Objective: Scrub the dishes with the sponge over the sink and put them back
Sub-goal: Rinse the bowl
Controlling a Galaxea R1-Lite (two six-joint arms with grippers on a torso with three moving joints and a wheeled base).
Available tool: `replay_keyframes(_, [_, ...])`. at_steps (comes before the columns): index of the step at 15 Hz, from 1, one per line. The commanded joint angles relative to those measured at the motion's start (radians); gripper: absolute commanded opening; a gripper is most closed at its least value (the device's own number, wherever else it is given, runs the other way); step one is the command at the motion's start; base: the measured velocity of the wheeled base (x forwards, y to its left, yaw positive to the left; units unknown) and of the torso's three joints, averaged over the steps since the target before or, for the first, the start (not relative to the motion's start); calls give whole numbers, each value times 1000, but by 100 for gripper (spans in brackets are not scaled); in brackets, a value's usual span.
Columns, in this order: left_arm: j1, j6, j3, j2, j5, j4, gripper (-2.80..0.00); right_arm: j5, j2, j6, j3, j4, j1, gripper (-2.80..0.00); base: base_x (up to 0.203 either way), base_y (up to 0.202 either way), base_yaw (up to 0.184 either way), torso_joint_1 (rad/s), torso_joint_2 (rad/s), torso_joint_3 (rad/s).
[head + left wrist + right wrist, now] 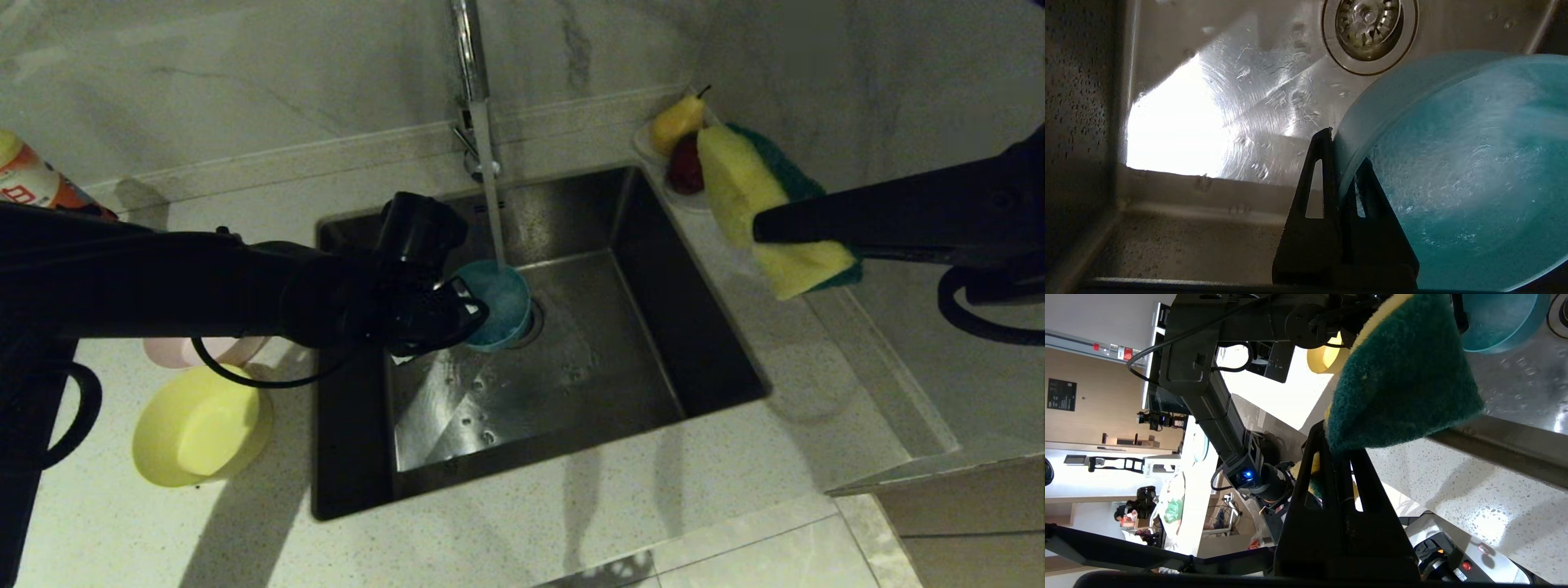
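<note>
Head view shows the left gripper (469, 314) pinching the blue bowl (496, 302) under running water in the sink (694, 327); right gripper (763, 227) pinches the sponge (739, 184) over the surface (571, 506). Next, I think, sponge must meet bowl.

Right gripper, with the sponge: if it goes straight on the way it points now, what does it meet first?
Probably nothing near. The right gripper, shut on the sponge, points across the sink toward the left gripper and its blue bowl, apparently passing above them; depth is unclear.

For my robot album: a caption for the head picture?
Left gripper rinses the blue bowl under the tap.
</note>
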Motion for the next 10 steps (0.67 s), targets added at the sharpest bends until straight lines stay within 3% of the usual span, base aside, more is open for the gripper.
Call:
replay_keyframes(1, [0, -7, 16, -9, 3, 3, -280, 2, 2, 3, 1, 2, 0, -280, 0, 0, 0, 0, 0, 0])
replay_keyframes(10, [-3, -12, 50, -61, 0, 3, -280, 2, -3, 4, 15, -9, -9, -280, 0, 0, 0, 0, 0, 0])
